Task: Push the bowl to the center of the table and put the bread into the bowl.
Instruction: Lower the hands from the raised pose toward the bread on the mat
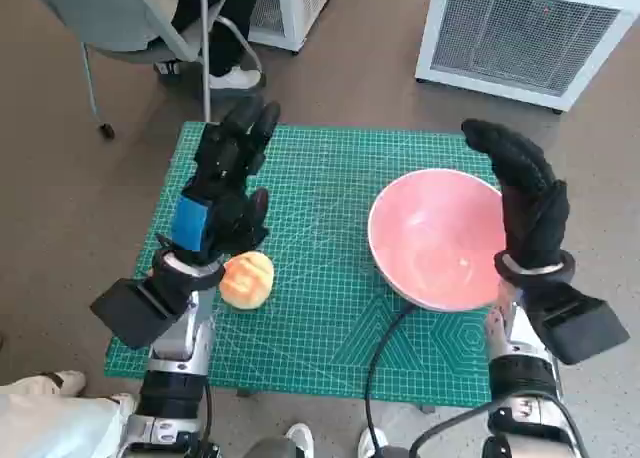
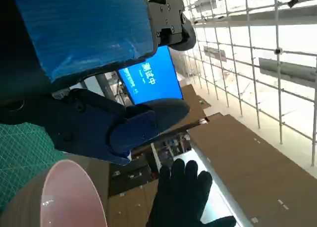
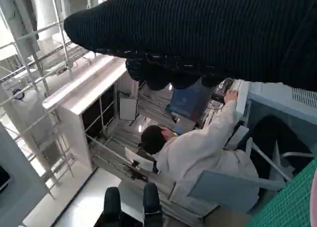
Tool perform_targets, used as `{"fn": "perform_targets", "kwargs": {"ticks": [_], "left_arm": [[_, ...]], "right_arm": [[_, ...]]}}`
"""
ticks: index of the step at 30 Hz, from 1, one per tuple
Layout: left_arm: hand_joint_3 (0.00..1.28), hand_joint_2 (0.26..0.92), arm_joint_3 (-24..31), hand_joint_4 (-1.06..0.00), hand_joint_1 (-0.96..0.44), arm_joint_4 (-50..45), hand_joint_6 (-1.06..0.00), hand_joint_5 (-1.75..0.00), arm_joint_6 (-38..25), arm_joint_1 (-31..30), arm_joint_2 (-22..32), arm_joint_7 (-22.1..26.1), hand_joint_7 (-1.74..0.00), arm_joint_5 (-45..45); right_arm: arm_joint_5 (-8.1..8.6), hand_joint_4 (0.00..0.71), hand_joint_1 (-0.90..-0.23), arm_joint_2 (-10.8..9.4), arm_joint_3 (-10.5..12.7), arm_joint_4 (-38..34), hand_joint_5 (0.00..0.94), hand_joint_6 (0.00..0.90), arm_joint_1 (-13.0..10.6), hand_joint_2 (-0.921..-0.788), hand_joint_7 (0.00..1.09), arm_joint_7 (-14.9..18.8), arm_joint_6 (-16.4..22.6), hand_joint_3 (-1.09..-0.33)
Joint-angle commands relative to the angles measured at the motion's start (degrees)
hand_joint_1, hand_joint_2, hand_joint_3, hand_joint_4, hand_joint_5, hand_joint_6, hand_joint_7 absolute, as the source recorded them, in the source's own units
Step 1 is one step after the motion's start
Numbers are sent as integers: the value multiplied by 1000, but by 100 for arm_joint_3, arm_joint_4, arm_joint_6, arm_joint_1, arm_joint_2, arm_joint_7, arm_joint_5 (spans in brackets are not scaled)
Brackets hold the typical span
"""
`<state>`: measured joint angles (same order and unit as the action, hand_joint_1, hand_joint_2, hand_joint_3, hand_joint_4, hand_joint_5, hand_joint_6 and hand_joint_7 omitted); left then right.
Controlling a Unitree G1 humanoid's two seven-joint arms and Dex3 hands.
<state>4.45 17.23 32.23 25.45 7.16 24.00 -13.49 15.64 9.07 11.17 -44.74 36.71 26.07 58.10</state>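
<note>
A pink bowl (image 1: 435, 236) sits on the right part of the green cutting mat (image 1: 320, 238); its rim also shows in the left wrist view (image 2: 64, 197). My gloved right hand (image 1: 525, 203) is raised well above the table, clear of the bowl's right rim, fingers straight, holding nothing; it shows too in the left wrist view (image 2: 183, 197). A round golden bread roll (image 1: 247, 279) lies on the mat's left side. My left hand (image 1: 225, 183) hovers high above and beyond the bread, fingers stretched out and empty.
A chair leg with a wheel (image 1: 100, 128) and a person's shoes (image 1: 235, 78) stand behind the table on the left. White grilled units (image 1: 525, 33) stand at the back right. A black cable (image 1: 385, 348) crosses the mat's front edge. A seated person (image 3: 193, 152) shows in the right wrist view.
</note>
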Motion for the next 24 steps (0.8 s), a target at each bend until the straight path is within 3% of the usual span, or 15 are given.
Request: {"fn": "perform_targets", "kwargs": {"ticks": [1, 17, 24], "left_arm": [[649, 921, 11, -143, -596, -2, 1, -66, 82, 40, 18, -49, -484, 74], [639, 921, 14, -143, -589, 73, 1, -66, 122, 58, 33, -48, -488, 69], [638, 921, 11, -143, -590, 74, 1, -66, 120, 55, 42, -51, -487, 81]], "right_arm": [[29, 287, -718, 63, 6, -62, 0, 318, -113, -921, 0, 69, -89, -748], [-9, 288, -720, 64, 27, -100, 0, 318, -126, -921, 0, 20, -79, -744], [120, 288, -722, 159, 123, -141, 0, 316, -150, -921, 0, 95, -109, -744]]}}
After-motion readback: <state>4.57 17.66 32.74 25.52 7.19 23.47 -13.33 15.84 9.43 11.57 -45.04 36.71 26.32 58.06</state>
